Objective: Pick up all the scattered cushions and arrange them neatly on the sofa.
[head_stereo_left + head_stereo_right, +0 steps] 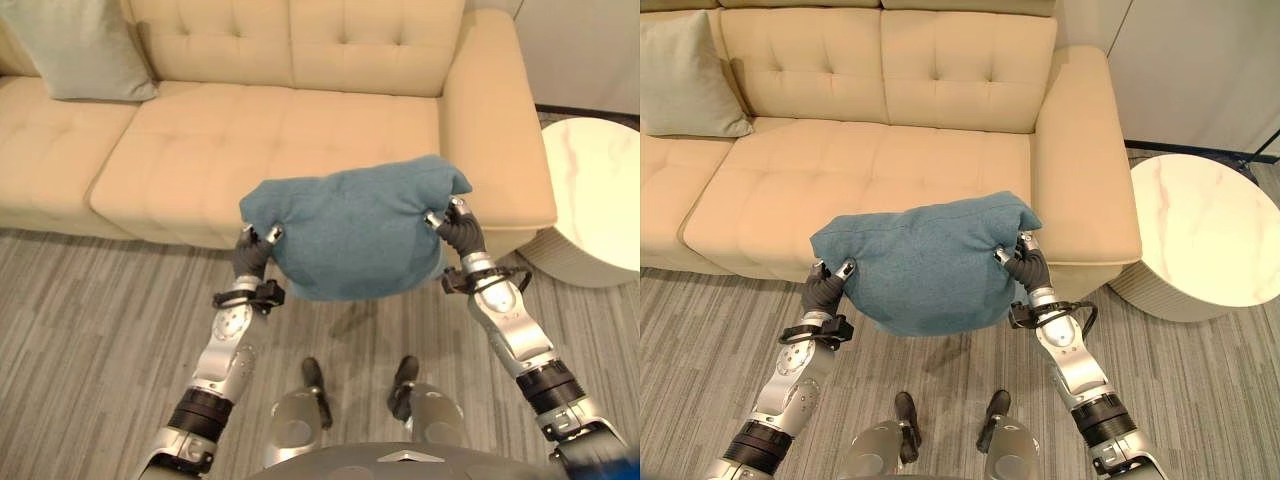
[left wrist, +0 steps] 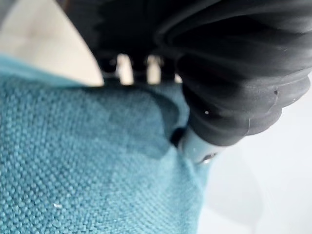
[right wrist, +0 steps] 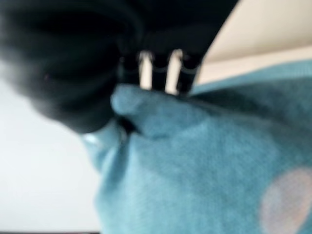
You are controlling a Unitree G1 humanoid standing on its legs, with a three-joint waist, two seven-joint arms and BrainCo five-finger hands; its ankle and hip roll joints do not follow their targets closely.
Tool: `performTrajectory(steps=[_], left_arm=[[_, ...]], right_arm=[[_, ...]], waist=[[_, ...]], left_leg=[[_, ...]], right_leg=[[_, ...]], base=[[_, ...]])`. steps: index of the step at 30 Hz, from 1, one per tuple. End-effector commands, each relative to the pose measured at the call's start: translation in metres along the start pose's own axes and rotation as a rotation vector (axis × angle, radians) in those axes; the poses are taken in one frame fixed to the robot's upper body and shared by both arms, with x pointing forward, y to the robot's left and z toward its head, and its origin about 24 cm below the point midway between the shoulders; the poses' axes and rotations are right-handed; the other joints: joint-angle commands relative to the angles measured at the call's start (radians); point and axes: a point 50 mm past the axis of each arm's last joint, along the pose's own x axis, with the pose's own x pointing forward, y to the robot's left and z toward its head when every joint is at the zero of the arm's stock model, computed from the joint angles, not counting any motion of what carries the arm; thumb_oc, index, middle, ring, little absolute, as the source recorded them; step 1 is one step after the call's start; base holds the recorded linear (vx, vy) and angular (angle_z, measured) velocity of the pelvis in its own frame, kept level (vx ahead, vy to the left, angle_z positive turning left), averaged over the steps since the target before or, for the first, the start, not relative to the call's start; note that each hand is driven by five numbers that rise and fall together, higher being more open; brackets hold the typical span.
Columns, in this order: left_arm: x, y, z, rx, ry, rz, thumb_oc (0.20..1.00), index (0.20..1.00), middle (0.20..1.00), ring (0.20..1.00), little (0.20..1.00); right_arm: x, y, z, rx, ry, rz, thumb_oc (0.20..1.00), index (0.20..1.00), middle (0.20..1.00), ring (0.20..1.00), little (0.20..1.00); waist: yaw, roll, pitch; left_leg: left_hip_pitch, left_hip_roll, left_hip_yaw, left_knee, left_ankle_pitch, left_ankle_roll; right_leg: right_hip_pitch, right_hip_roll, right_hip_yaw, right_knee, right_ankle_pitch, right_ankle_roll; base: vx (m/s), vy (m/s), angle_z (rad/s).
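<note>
While both hands grip it from opposite sides, the teal cushion [image 1: 355,232] hangs in the air in front of the sofa [image 1: 250,130], clear of the seat and above the striped floor [image 1: 90,330]. Left hand [image 1: 256,246] is on the cushion's left edge, fingers curled into the fabric; its wrist view shows the fingertips dug into teal weave w/ the thumb pressed against the cloth. Right hand [image 1: 455,222] pinches the cushion's upper right corner, fingers wrapped round a bunched fold, which the right wrist view shows too. Cushion sags between the two hands, its top edge about level w/ the sofa's front edge, nearer the right armrest [image 1: 1080,170] than the middle. A second cushion, pale grey-green [image 1: 80,48], leans against the backrest at the sofa's far left, well apart from the teal one. A round white side table [image 1: 1210,235] w/ marbled top stands on the floor just beside the right armrest.
</note>
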Motion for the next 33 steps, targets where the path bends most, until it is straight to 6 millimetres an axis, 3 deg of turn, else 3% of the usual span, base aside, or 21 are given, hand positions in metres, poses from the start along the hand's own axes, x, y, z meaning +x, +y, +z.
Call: performTrajectory(steps=[1,4,7,9,13,15,16,17,20,23,25,28,30,33], left_arm=[[0.002,-0.026,0.039,-0.049,-0.207,-0.126,0.200,0.200,0.200,0.200,0.200],[0.001,-0.030,0.040,-0.046,-0.214,-0.147,0.200,0.200,0.200,0.200,0.200],[0.004,-0.038,0.042,-0.056,-0.221,-0.171,0.200,0.200,0.200,0.200,0.200],[0.005,-0.041,0.041,-0.051,-0.221,-0.187,0.200,0.200,0.200,0.200,0.200],[0.009,-0.044,0.042,-0.043,-0.221,-0.211,0.200,0.200,0.200,0.200,0.200],[0.007,-0.050,0.037,-0.054,-0.203,-0.247,0.200,0.200,0.200,0.200,0.200],[0.006,-0.053,0.034,-0.074,-0.196,-0.257,0.200,0.200,0.200,0.200,0.200],[0.004,-0.057,0.031,-0.093,-0.185,-0.278,0.200,0.200,0.200,0.200,0.200],[0.002,-0.062,0.028,-0.121,-0.164,-0.305,0.200,0.200,0.200,0.200,0.200],[0.002,-0.062,0.028,-0.115,-0.158,-0.313,0.200,0.200,0.200,0.200,0.200],[0.002,-0.061,0.027,-0.088,-0.150,-0.318,0.200,0.200,0.200,0.200,0.200],[0.001,-0.059,0.028,-0.094,-0.156,-0.307,0.200,0.200,0.200,0.200,0.200],[0.000,-0.060,0.030,-0.097,-0.167,-0.322,0.200,0.200,0.200,0.200,0.200],[0.000,-0.059,0.033,-0.088,-0.180,-0.323,0.200,0.200,0.200,0.200,0.200]], right_arm=[[0.011,0.019,0.044,0.102,-0.236,0.072,0.200,0.200,0.200,0.200,0.200],[0.011,0.022,0.044,0.124,-0.237,0.075,0.200,0.200,0.200,0.200,0.200],[0.015,0.019,0.046,0.127,-0.243,0.069,0.200,0.200,0.200,0.200,0.200],[0.016,0.018,0.048,0.131,-0.251,0.074,0.200,0.200,0.200,0.200,0.200],[0.017,0.015,0.051,0.124,-0.257,0.090,0.200,0.200,0.200,0.200,0.200],[0.014,0.012,0.049,0.116,-0.251,0.094,0.200,0.200,0.200,0.200,0.200],[0.013,0.010,0.048,0.113,-0.250,0.097,0.200,0.200,0.200,0.200,0.200],[0.012,0.007,0.048,0.109,-0.247,0.094,0.200,0.200,0.200,0.200,0.200],[0.007,-0.002,0.045,0.118,-0.236,0.072,0.200,0.200,0.200,0.200,0.200],[0.004,-0.003,0.043,0.130,-0.230,0.061,0.200,0.200,0.200,0.200,0.200],[0.004,-0.002,0.040,0.129,-0.221,0.053,0.200,0.200,0.200,0.200,0.200],[0.004,0.000,0.040,0.146,-0.224,0.044,0.200,0.200,0.200,0.200,0.200],[0.003,-0.001,0.039,0.155,-0.226,0.037,0.200,0.200,0.200,0.200,0.200],[0.006,0.003,0.042,0.159,-0.239,0.046,0.200,0.200,0.200,0.200,0.200]], waist=[[0.013,-0.029,-0.038],[0.005,-0.023,-0.037],[-0.020,-0.017,-0.040],[-0.028,-0.023,-0.047],[-0.053,-0.033,-0.053],[-0.063,-0.047,-0.075],[-0.069,-0.049,-0.077],[-0.081,-0.054,-0.086],[-0.095,-0.070,-0.075],[-0.090,-0.076,-0.074],[-0.072,-0.077,-0.085],[-0.053,-0.075,-0.083],[-0.058,-0.077,-0.088],[-0.050,-0.073,-0.088]], left_leg=[[0.011,-0.039,-0.032,-0.033,0.016,0.000],[0.037,-0.055,-0.046,-0.044,0.000,0.017],[0.054,-0.071,-0.085,-0.075,0.010,0.009],[0.060,-0.083,-0.102,-0.090,0.011,0.001],[0.090,-0.105,-0.136,-0.102,-0.003,-0.009],[0.103,-0.129,-0.143,-0.075,-0.037,-0.014],[0.099,-0.137,-0.148,-0.033,-0.055,-0.020],[0.073,-0.131,-0.127,0.075,-0.093,-0.038],[0.005,-0.063,-0.074,0.281,-0.067,-0.108],[-0.019,-0.033,-0.067,0.245,-0.074,-0.098],[-0.059,-0.026,-0.121,0.124,-0.021,-0.082],[-0.077,-0.018,-0.167,0.023,0.058,-0.090],[-0.048,-0.023,-0.142,-0.008,0.050,-0.080],[-0.017,-0.055,-0.160,-0.019,0.038,-0.060]], right_leg=[[0.049,-0.027,0.052,0.169,0.011,0.118],[0.005,-0.025,0.113,0.243,0.028,0.128],[-0.055,0.065,0.213,0.164,-0.002,0.104],[-0.080,0.080,0.227,0.063,0.008,0.097],[-0.101,0.098,0.222,-0.021,0.055,0.107],[-0.031,0.115,0.232,-0.070,0.050,0.098],[-0.027,0.125,0.244,-0.056,0.042,0.088],[0.016,0.117,0.207,-0.073,0.031,0.076],[0.097,0.114,0.148,-0.109,0.008,0.046],[0.116,0.114,0.136,-0.124,-0.006,0.045],[0.136,0.133,0.158,-0.145,-0.011,0.053],[0.150,0.152,0.190,-0.138,-0.025,0.056],[0.151,0.152,0.193,-0.117,-0.038,0.059],[0.140,0.142,0.215,-0.068,-0.036,0.072]], base=[[0.07,0.235,-0.02],[0.07,0.164,-0.03],[0.09,0.052,0.03],[0.12,-0.019,0.21],[0.21,-0.039,0.51],[0.32,-0.058,0.75],[0.33,-0.091,0.57],[0.34,-0.116,0.62],[0.24,-0.138,0.85],[0.12,-0.052,0.35],[0.21,0.023,0.13],[0.16,0.056,-0.17],[0.24,0.133,-0.29],[0.14,0.136,-0.59]])
